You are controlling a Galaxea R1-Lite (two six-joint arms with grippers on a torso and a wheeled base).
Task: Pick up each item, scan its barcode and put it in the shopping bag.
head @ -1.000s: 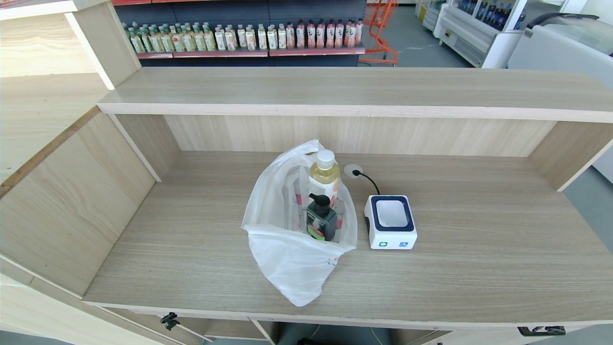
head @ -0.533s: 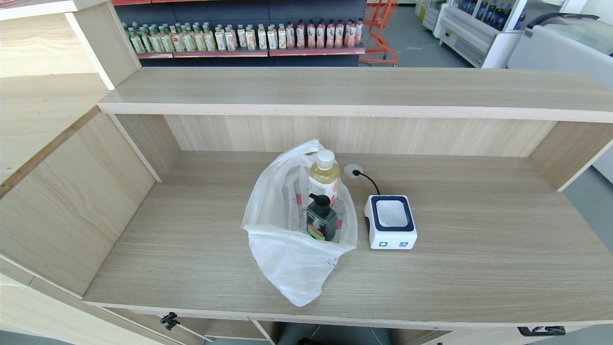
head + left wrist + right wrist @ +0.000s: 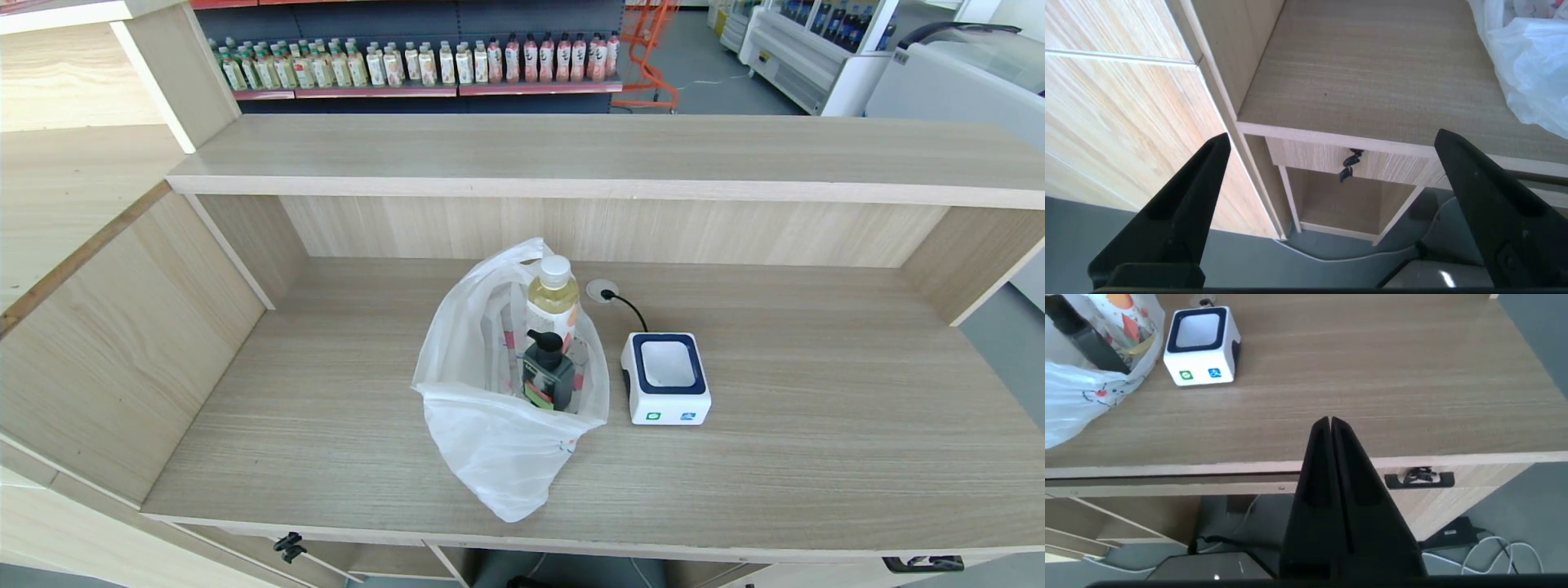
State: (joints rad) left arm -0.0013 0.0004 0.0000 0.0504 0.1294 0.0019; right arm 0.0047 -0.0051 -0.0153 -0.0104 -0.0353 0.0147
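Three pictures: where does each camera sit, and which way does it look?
Head view: on the robot's head, looking down at the counter, shopping bag and scanner.
Left wrist view: on the left wrist, facing the counter's near edge past the open left gripper.
Right wrist view: on the right wrist, facing the scanner past the shut right gripper.
Shared: all three catch the shopping bag.

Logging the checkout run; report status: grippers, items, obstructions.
Left gripper open, right gripper shut, both empty. White-capped drink bottle and dark pump bottle upright in white plastic shopping bag. No obstruction seen.
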